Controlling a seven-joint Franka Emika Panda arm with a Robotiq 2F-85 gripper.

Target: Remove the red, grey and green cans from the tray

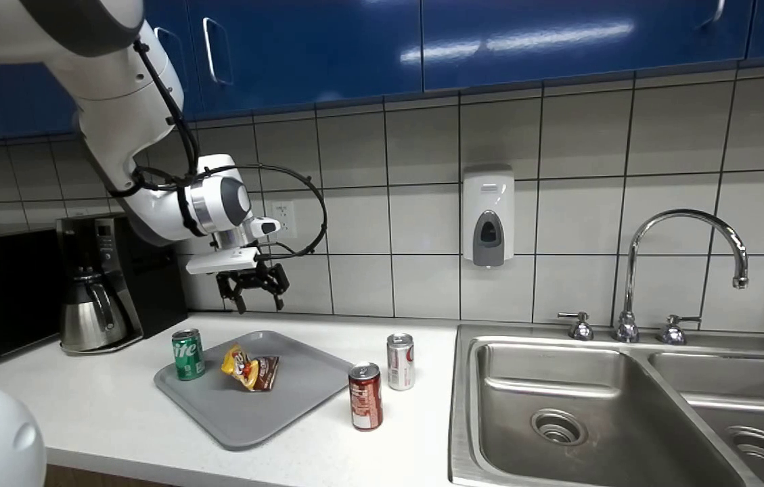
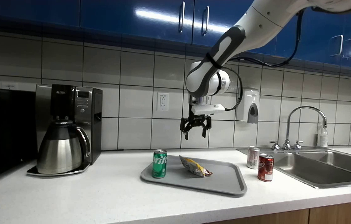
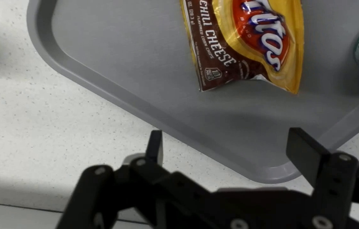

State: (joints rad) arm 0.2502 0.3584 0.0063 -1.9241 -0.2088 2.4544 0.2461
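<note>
Held the tool [image 2: 195,136] spread wide, empty; had the green can [image 2: 159,164] upright on the tray [image 2: 223,172], below the tool and leftward in both exterior views.

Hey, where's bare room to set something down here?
Free: the counter between the coffee maker and the tray, and on the tray, the stretch between the chip bag and the edge facing the red can. Crowded: between tray and sink, where the red can and grey can stand close together. The green can stands near a tray corner.
</note>
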